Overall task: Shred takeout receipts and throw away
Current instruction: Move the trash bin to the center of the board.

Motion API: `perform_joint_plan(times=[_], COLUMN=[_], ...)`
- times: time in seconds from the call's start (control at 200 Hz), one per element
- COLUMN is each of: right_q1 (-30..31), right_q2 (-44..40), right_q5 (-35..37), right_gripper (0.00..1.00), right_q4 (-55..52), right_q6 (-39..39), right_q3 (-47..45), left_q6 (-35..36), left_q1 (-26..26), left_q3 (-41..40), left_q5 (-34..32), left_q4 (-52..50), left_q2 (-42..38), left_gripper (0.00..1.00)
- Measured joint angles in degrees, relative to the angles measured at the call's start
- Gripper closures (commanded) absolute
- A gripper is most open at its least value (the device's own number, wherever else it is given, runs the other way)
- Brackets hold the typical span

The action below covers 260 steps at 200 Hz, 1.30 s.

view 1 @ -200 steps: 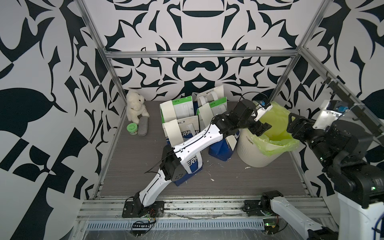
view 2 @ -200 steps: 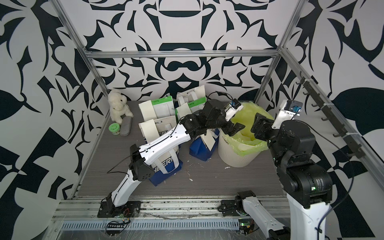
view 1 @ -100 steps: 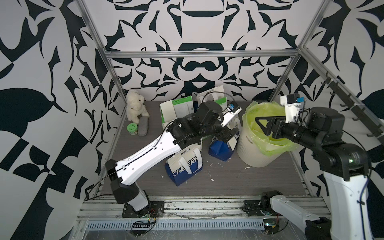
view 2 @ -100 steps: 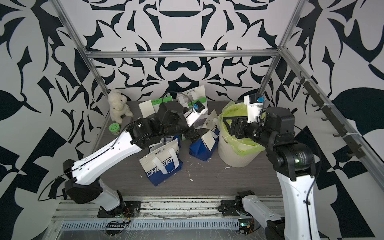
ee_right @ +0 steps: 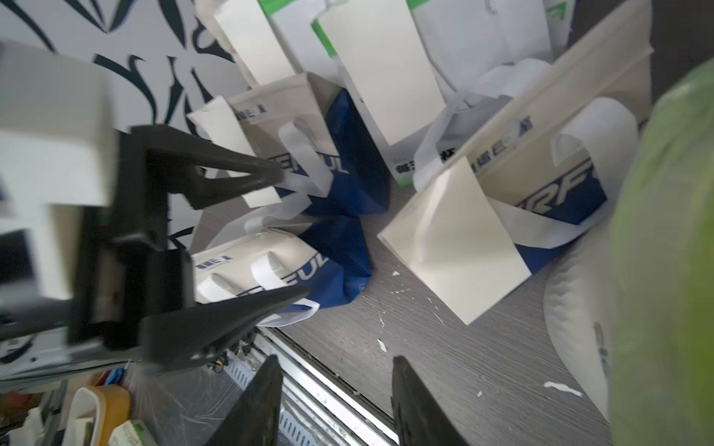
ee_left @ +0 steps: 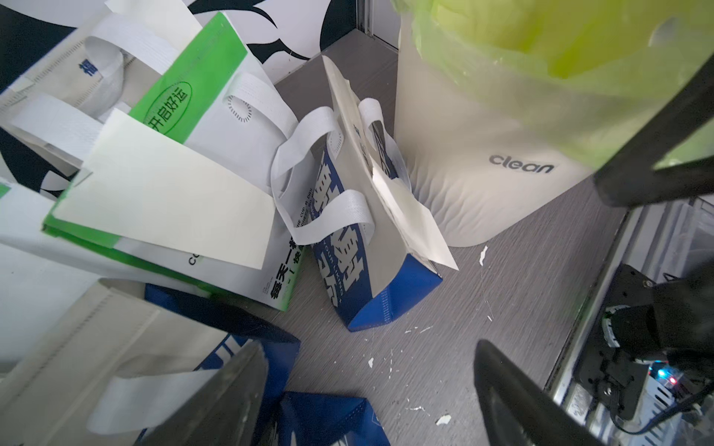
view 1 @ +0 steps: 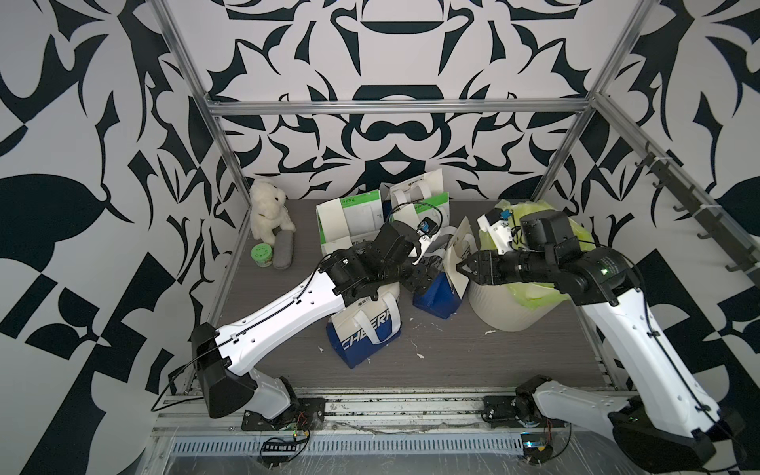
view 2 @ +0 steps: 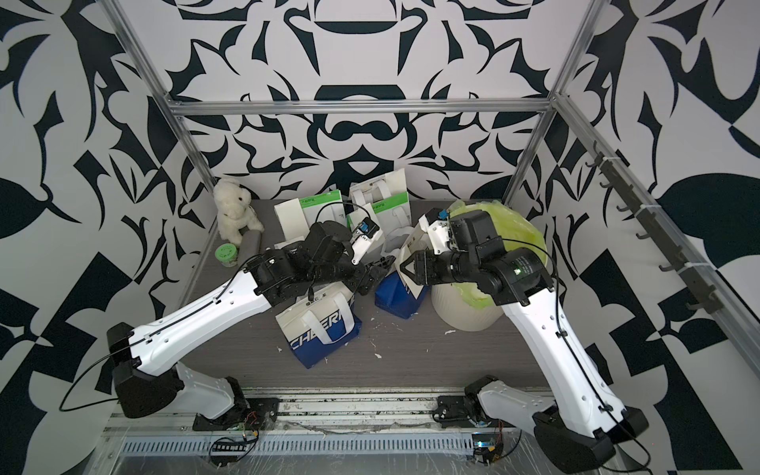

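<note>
Both arms had swung since the earlier frames: the left pincer (view 1: 422, 276) had drawn back leftward from the bin (view 1: 506, 304) to hang over the bags, and the right pincer (view 1: 464, 267) had crossed the bin's left rim. The left jaws stood wide apart and empty. The right jaws were narrower but parted, with nothing between them. One of the takeout receipts (ee_right: 456, 239) leaned on the small blue bag (view 1: 436, 294), near the right pincer, its free corner jutting past the bag's edge toward the bin wall. A second receipt (ee_left: 166, 193) lay on a green-and-white bag (ee_left: 201, 69). Bag and bin stood close together. The near strip of table (view 1: 452, 366) held only scraps (view 1: 489, 332).
</note>
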Motion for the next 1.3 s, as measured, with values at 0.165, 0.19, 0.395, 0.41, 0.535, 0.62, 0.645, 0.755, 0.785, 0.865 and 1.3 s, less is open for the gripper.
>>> perform_joint_plan(times=[0.165, 0.19, 0.395, 0.41, 0.535, 0.62, 0.645, 0.755, 0.785, 0.865, 1.3], right_q1=[0.02, 0.02, -0.11, -0.13, -1.70, -3.69, -4.35, -7.72, -8.79, -11.58, -13.44], right_q2=[2.23, 2.58, 4.83, 4.92, 5.20, 5.31, 5.46, 6.97, 7.48, 8.74, 9.11], right_q5=[10.67, 12.07, 19.80, 20.17, 21.59, 22.08, 22.03, 21.38, 20.87, 19.28, 3.52], right_gripper=[0.54, 0.54, 0.55, 0.55, 0.56, 0.55, 0.54, 0.44, 0.42, 0.37, 0.36], right_q4=[-3.72, -4.11, -4.61, -4.57, -3.23, -1.97, -1.70, -0.48, -0.07, 0.76, 4.26], right_q6=[-0.02, -0.17, -3.17, -3.45, -5.55, -7.19, -7.74, -10.05, -10.67, -11.85, -14.75], right_q3=[-0.24, -0.28, -1.49, -1.51, -1.66, -1.66, -1.66, -1.38, -1.31, -0.98, 0.20], left_q6=[-0.72, -0.76, -1.11, -1.16, -1.27, -1.44, -1.55, -1.92, -1.99, -2.78, -3.17], left_q1=[0.22, 0.22, 0.22, 0.22, 0.22, 0.22, 0.22, 0.22, 0.22, 0.22, 3.45], left_q3=[0.07, 0.11, 1.38, 1.57, 4.11, 5.38, 5.57, 6.78, 7.08, 7.72, 8.66], left_q5=[0.04, 0.07, 0.46, 0.52, 1.40, 1.79, 1.90, 2.78, 2.97, 3.50, 5.35], left_q4=[0.33, 0.39, 0.42, 0.44, 0.35, 0.24, 0.26, 0.11, 0.02, -0.22, -2.14], left_q2=[0.09, 0.15, 2.78, 3.08, 5.86, 7.34, 7.63, 9.27, 9.73, 10.84, 14.29], left_gripper=[0.12, 0.12, 0.13, 0.12, 0.13, 0.14, 0.17, 0.27, 0.29, 0.34, 0.92])
